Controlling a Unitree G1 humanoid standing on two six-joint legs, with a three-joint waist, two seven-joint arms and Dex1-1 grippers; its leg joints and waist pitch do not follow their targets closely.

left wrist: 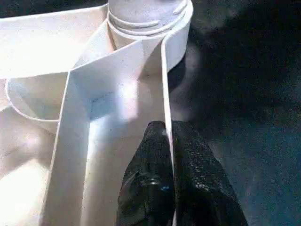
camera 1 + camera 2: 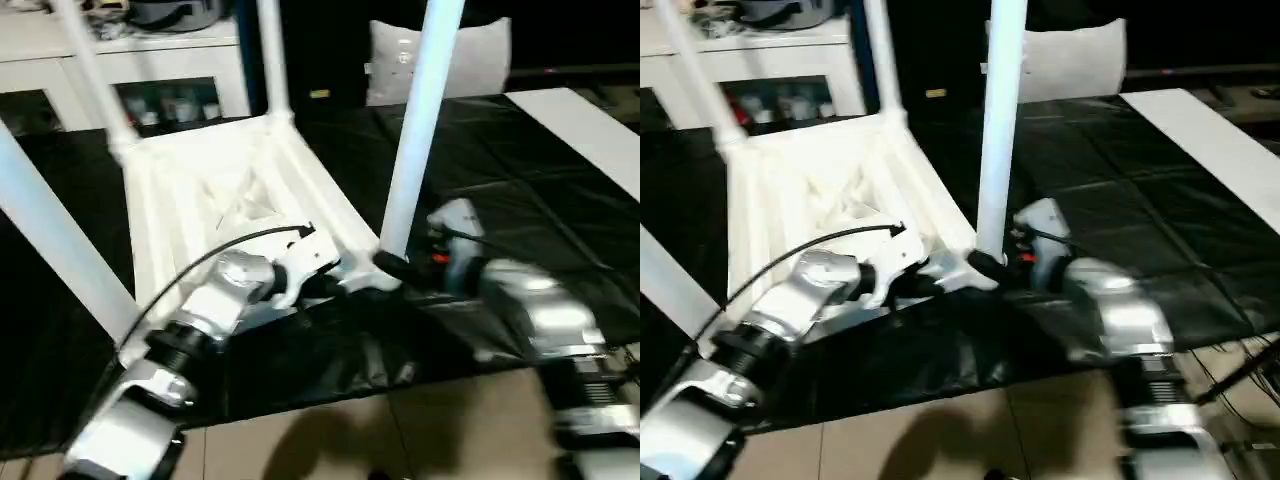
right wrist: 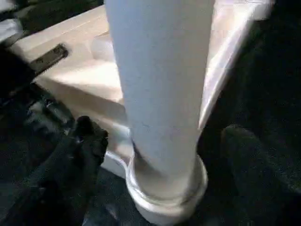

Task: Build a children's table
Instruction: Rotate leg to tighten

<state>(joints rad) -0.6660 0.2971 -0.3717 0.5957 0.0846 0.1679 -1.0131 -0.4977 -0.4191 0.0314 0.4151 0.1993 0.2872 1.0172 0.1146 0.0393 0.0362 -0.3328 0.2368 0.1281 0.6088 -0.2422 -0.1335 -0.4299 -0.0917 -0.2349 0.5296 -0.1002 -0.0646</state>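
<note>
The tabletop [image 2: 230,200] lies upside down on the black mat [image 2: 520,180], ribs up, w/ four legs [image 2: 420,120] standing in its corner sockets: 1 top, 4 legs, 2 grippers. The left gripper [image 1: 170,155] is pinched tight on the thin rim wall at the near right corner, right by the socket [image 1: 148,21]. The right gripper [image 3: 155,136] has its fingers spread either side of that leg's base, not squeezing it. Best bet imo: keep the left pinch steady so the top can't slide, and check the leg's seated fully & straight before pulling the right arm away.
</note>
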